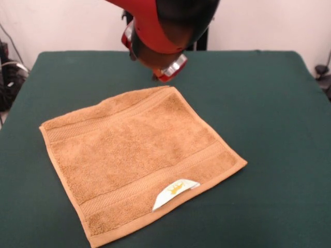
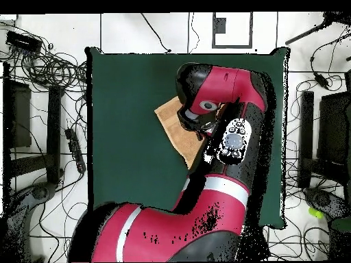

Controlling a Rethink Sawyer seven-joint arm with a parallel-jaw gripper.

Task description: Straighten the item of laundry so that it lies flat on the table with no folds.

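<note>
You have the towel (image 1: pixel 137 160) lying spread out on the worktop (image 1: pixel 269 103), left of centre and toward the near edge, turned so its corners point near, far, left and right. Its label (image 1: pixel 175 192) sits at the near-right hem. The arm (image 1: pixel 163 31) hangs above the towel's far corner; in the overhead view it covers most of the towel (image 2: pixel 179 127).
</note>
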